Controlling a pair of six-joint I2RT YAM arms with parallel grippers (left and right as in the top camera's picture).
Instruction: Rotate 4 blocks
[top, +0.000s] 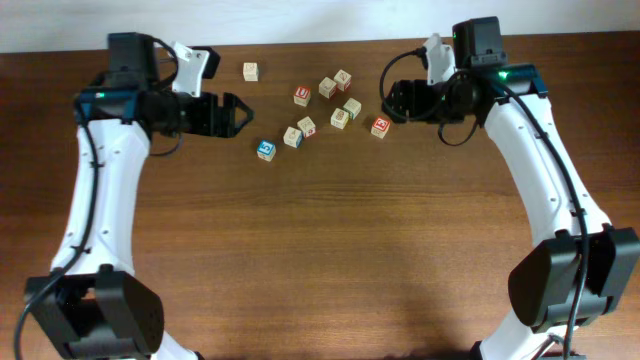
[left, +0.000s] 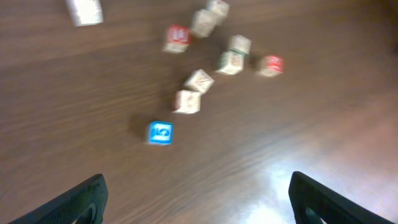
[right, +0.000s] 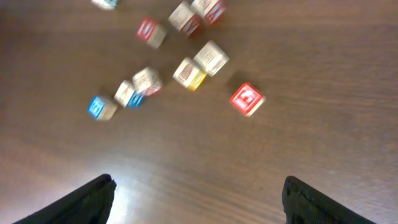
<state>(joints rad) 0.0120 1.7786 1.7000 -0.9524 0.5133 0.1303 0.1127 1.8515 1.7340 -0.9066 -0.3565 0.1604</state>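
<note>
ten small wooden blocks (top: 340, 118) are lying on a dark wooden table (top: 320, 250). nine are sitting in a loose cluster toward the far edge, between two white robot arms, and a lone block (top: 250, 71) is resting apart on the cluster's left. nothing is marking out which four are the ones to rotate. the left gripper (top: 243, 112) is hovering just left of the cluster with its jaws standing wide apart and holding nothing. a blue-faced block (top: 266, 150) is lying nearest to it, at the cluster's near-left corner. the right gripper (top: 388, 100) is hovering at the cluster's right side, its jaws likewise spread and gripping nothing. a red-faced block (top: 380, 127) is sitting just beside it, a little apart from the rest. inside the cluster, several blocks are crowding each other in pairs, close enough that they seem to be touching, and most are lying turned at odd angles. the wrist views are blurring, so the letters are not reading clearly.
</note>
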